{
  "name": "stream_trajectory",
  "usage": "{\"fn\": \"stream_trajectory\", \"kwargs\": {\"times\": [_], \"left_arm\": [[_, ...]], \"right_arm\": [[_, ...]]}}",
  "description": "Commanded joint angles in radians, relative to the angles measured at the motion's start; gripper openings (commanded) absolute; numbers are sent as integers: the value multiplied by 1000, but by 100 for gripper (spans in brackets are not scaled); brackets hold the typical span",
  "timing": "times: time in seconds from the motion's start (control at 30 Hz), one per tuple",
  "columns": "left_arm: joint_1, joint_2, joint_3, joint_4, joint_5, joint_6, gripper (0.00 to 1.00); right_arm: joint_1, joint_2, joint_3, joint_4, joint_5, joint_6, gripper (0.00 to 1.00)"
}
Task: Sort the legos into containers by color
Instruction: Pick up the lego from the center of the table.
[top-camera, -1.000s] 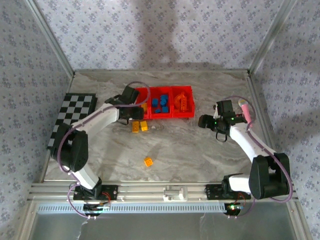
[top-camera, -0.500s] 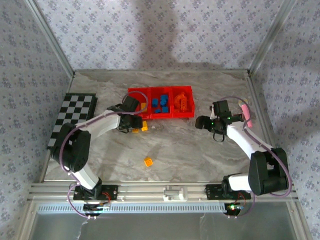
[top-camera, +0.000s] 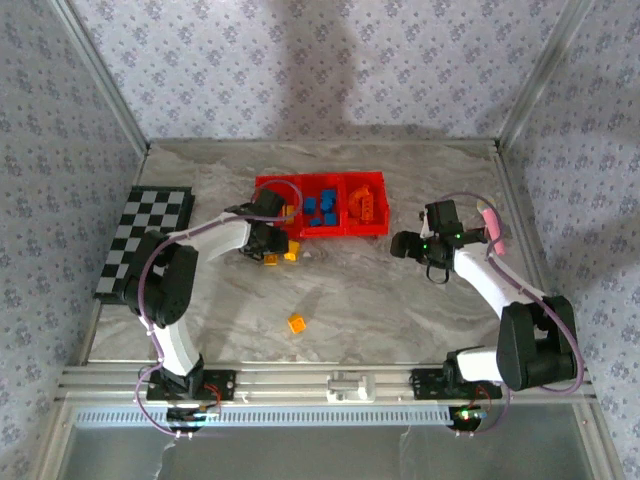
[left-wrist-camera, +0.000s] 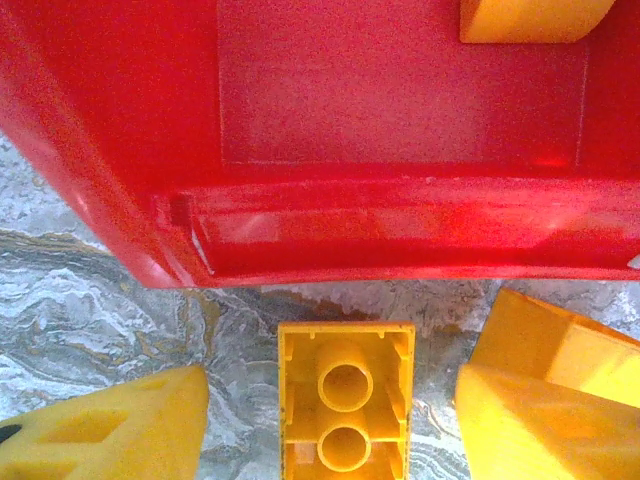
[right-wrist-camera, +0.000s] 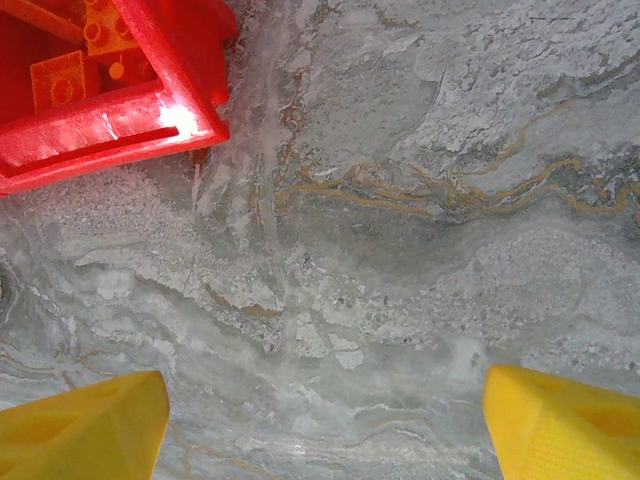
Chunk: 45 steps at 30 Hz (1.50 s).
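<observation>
Your left gripper (left-wrist-camera: 330, 425) hangs spread just above the marble table (right-wrist-camera: 400, 250). Its yellow fingers (left-wrist-camera: 110, 430) flank an upturned yellow brick (left-wrist-camera: 345, 400), and a strip of table shows on either side, so nothing is pinched. The brick lies studs down with two round tubes showing, just in front of the outer wall of the red bins (left-wrist-camera: 350, 220). A yellow piece (left-wrist-camera: 535, 18) sits inside the bin beyond that wall.

Seen from above, this puts you at the front left corner of the row of bins, with a second yellow brick (top-camera: 291, 252) just beside the gripper. A lone brick (top-camera: 296, 323) lies well apart, nearer the arm bases. Blue bricks (top-camera: 320, 210) fill the middle compartment and orange bricks (top-camera: 367, 203) the right one.

Your right gripper (right-wrist-camera: 320, 430) also stands wide, with bare marble between its fingers (right-wrist-camera: 80, 430) and the corner of the right compartment at the upper left of its wrist view. It sits off the right end of the bins, apart from them. A pink cylinder (top-camera: 490, 222) lies beside that arm, and a checkered board (top-camera: 150, 235) lies at the table's left edge.
</observation>
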Motion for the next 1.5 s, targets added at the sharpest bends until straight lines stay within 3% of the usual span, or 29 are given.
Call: {"fn": "stream_trajectory", "kwargs": {"times": [0.0, 0.3, 0.8, 1.03, 1.23, 1.47], "left_arm": [[10, 42, 28, -13, 4, 8, 63], [31, 52, 14, -8, 6, 11, 55], [38, 92, 10, 3, 40, 20, 53], [38, 94, 5, 8, 42, 17, 44], [37, 56, -7, 4, 47, 14, 35], [19, -53, -1, -9, 59, 29, 32]], "right_arm": [[-4, -7, 16, -22, 11, -7, 84], [-12, -16, 9, -25, 12, -11, 84], [-13, -37, -4, -29, 16, -6, 84], [-16, -40, -5, -28, 16, -5, 84], [-16, -37, -7, -25, 14, -5, 84], [-15, -36, -11, -17, 13, -1, 84]]}}
